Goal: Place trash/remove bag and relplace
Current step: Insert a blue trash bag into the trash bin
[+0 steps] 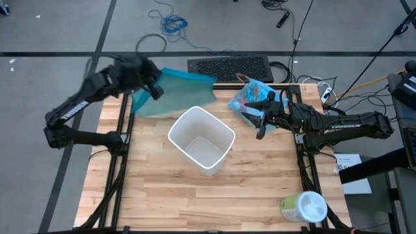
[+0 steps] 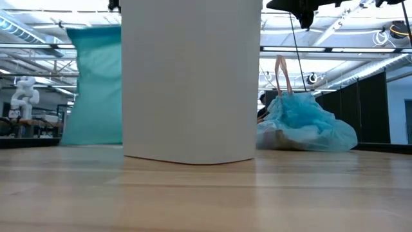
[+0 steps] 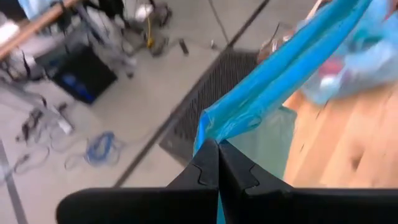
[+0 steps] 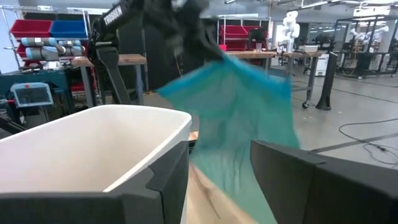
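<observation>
- Your left hand (image 3: 217, 163) is clenched on the teal bag (image 1: 175, 91), lifted beside the white bin (image 1: 201, 138)
- Your right hand (image 1: 261, 119) hovers released; the filled light-blue bag (image 1: 252, 96) lies on the tabletop (image 1: 195, 195) behind it

The bin (image 1: 201, 140) was white, the hanging bag (image 1: 174, 91) teal, the crumpled bag (image 1: 255, 97) light blue, the surface (image 1: 260, 188) pale wood.

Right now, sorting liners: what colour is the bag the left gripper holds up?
Teal-green bag, pinched by the left gripper; clearest in the high view.
</observation>
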### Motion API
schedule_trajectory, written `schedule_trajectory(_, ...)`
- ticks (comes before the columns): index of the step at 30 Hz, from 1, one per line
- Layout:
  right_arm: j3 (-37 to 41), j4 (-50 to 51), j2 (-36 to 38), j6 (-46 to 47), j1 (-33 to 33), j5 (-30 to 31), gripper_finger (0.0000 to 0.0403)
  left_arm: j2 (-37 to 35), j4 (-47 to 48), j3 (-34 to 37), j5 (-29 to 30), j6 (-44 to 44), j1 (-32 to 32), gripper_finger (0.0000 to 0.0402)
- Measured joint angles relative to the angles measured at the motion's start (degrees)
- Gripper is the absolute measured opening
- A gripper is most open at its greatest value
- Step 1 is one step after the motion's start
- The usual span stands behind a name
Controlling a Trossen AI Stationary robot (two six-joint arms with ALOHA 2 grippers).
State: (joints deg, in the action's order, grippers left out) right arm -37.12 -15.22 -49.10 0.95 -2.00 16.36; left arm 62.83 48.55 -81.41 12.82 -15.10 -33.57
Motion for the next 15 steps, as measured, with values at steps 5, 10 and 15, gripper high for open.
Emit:
schedule_trajectory(5,0.0,-1.1,0.0,-0.1,0.0,0.0,0.0164,0.1,3.7,-11.4,-1.1,-0.8,1.6,0.0)
schedule_trajectory(10,0.0,-3.0,0.0,-0.2,0.0,0.0,0.0164,1.1,5.4,-21.4,-5.7,-0.2,4.2,0.0)
schedule_trajectory(15,0.0,-3.5,0.0,-0.5,0.3,0.0,0.0164,4.3,6.2,-30.6,-11.3,3.7,7.8,0.0)
